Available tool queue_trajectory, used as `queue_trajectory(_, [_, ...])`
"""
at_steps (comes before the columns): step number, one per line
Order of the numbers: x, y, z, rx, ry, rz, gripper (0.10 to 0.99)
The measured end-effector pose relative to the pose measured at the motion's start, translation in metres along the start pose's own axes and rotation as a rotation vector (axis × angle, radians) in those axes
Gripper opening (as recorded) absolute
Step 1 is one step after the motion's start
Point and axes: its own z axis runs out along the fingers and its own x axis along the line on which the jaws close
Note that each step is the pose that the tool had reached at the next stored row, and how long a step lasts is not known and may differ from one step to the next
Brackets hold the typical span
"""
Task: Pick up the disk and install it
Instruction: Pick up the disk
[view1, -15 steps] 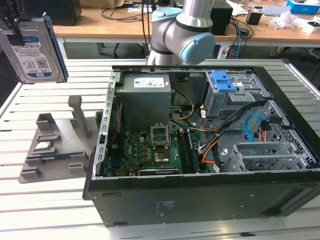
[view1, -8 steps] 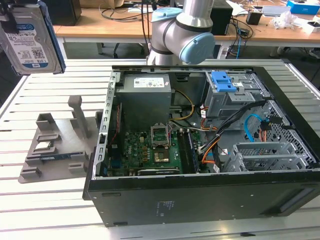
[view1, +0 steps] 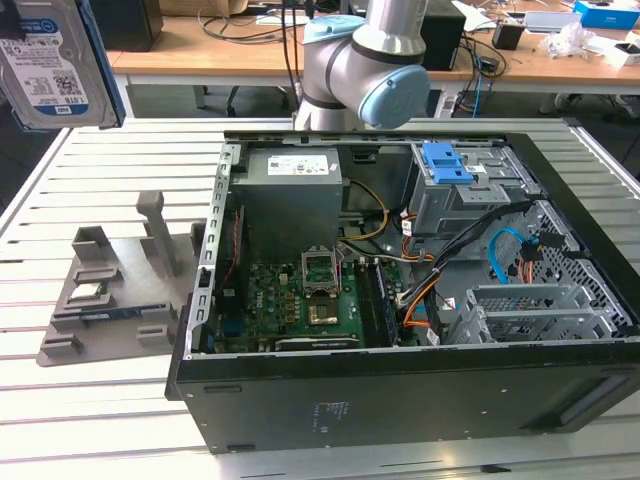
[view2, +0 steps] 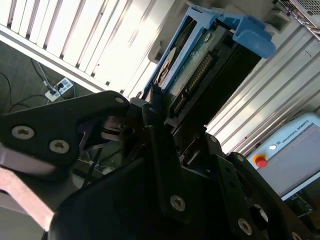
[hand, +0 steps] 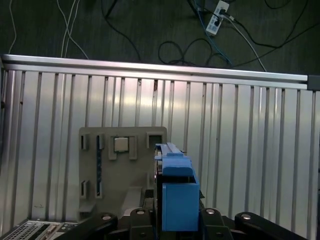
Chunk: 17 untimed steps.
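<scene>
One disk (view1: 50, 60): it is seen at the exterior view's upper left corner, held up in the air with its blue-and-white label turned to the camera.
Pincer (view2: 162, 107): it is clenched on the disk; in the second wrist view one end of the disk is squeezed between the black fingers (view2: 160, 150).
Blue rails (hand: 177, 192): they are fitted along the disk's edges, as seen in both wrist views.
Grey stand (view1: 110, 290): it is laid on the table at the exterior view's left, just beside the case.
Computer case (view1: 400, 400): it is laid open across the middle and right.
Drive cage (view1: 460, 190): it is set in the case's upper right part.
Table (view1: 60, 420): it is made of metal slats.
</scene>
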Motion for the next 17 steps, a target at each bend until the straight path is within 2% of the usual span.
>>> queue_trajectory(4, [-0.001,0.0004,-0.0121,0.0,0.0,0.0,0.365])
queue_trajectory(5, [-0.0014,0.0006,-0.0173,0.0,0.0,0.0,0.365])
queue_trajectory(8, [-0.0018,0.001,-0.0252,0.0,0.0001,0.0,0.365])
queue_trajectory(17, [-0.0019,0.0005,-0.0263,0.0,0.0,0.0,0.365])
